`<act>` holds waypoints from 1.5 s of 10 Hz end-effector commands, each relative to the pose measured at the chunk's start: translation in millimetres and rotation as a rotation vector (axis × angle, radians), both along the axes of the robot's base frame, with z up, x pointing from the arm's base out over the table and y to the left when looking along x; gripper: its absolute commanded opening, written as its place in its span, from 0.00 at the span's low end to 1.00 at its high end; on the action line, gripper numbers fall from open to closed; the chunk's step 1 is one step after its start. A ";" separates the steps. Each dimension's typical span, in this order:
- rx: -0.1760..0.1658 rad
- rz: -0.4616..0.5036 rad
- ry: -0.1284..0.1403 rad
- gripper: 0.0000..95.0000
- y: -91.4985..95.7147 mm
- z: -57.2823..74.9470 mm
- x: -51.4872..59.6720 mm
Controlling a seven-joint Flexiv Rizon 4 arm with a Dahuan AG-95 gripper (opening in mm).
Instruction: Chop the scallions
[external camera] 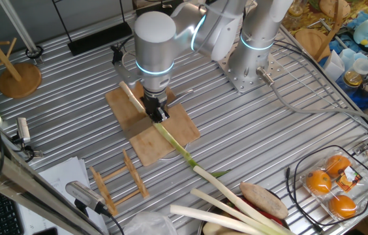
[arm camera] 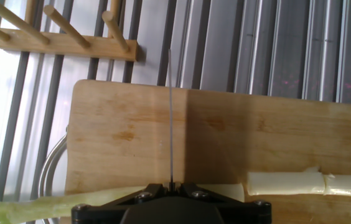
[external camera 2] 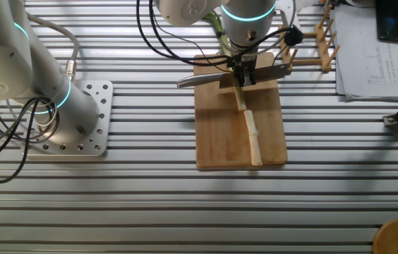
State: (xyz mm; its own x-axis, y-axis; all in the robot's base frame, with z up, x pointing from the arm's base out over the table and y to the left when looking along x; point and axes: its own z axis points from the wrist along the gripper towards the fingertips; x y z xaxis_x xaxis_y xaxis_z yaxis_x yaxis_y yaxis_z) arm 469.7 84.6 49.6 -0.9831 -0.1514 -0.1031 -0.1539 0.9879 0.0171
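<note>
The scallion (external camera: 179, 149) is a long thin stalk, with pieces already cut off its pale end, lying across the wooden cutting board (external camera: 146, 149), with its green end trailing off the board. Its pale end (external camera 2: 253, 137) lies on the board (external camera 2: 216, 134). In the hand view two short pale cut pieces (arm camera: 284, 183) lie to the right, and the green part (arm camera: 38, 208) runs left. My gripper (external camera: 156, 112) is shut on a knife (external camera 2: 199, 81), whose blade lies crosswise over the stalk. The hand view shows the blade edge-on as a thin line (arm camera: 170, 118). I cannot tell if it touches the stalk.
A wooden peg rack (external camera: 115, 183) lies beside the board, as the other fixed view (external camera 2: 319, 42) and the hand view (arm camera: 63, 40) show. Thicker pale stalks (external camera: 230, 209) and a clear plastic pack of oranges (external camera: 334, 186) sit at the front right. The arm's base (external camera 2: 72, 120) stands nearby.
</note>
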 end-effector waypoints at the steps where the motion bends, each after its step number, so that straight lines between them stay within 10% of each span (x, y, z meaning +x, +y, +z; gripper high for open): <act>1: -0.004 -0.005 0.000 0.00 -1.6 -2.3 -1.1; 15: -0.009 -0.009 0.007 0.00 -3.8 -47.3 -7.3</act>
